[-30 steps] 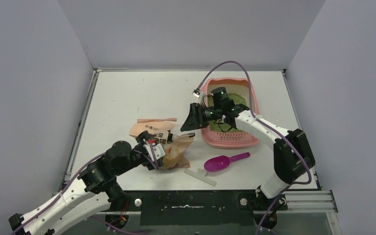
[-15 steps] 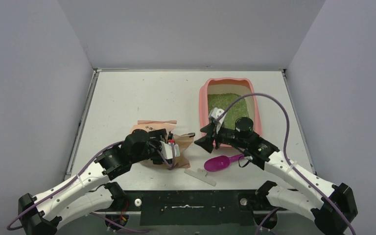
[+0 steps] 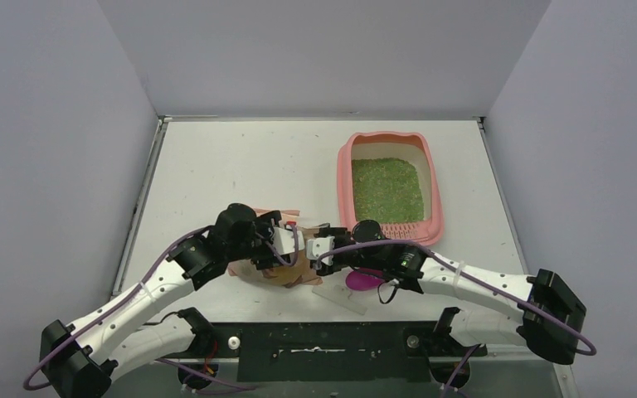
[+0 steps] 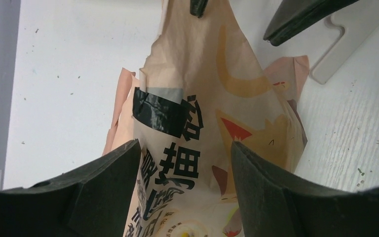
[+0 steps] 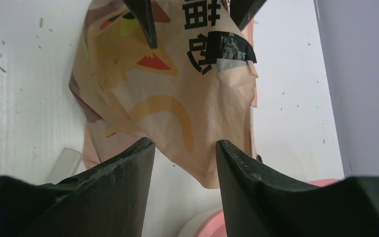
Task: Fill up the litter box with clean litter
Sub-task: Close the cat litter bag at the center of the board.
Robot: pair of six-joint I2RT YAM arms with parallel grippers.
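Observation:
The pink litter box (image 3: 345, 192) stands at the back right with a bed of green litter (image 3: 386, 189) in it. A crumpled brown paper bag (image 3: 290, 272) with printed characters lies left of it. My left gripper (image 3: 284, 245) is over the bag, its jaws open and straddling the printed bag (image 4: 192, 123). Facing it from the right, my right gripper (image 3: 320, 249) is open, and the bag's (image 5: 177, 94) lower corner hangs between its fingertips with a gap on one side. Neither arm reaches the litter box.
A magenta scoop (image 3: 355, 282) lies under the right arm, mostly hidden. In front of it is a white plastic strip (image 3: 340, 297). A pink rim (image 5: 209, 228) shows just below the right fingers. Grey walls close in the table on three sides.
The right arm swung down from over the litter box to the bag, uncovering the litter. The left gripper shifted back along the bag and its jaws narrowed.

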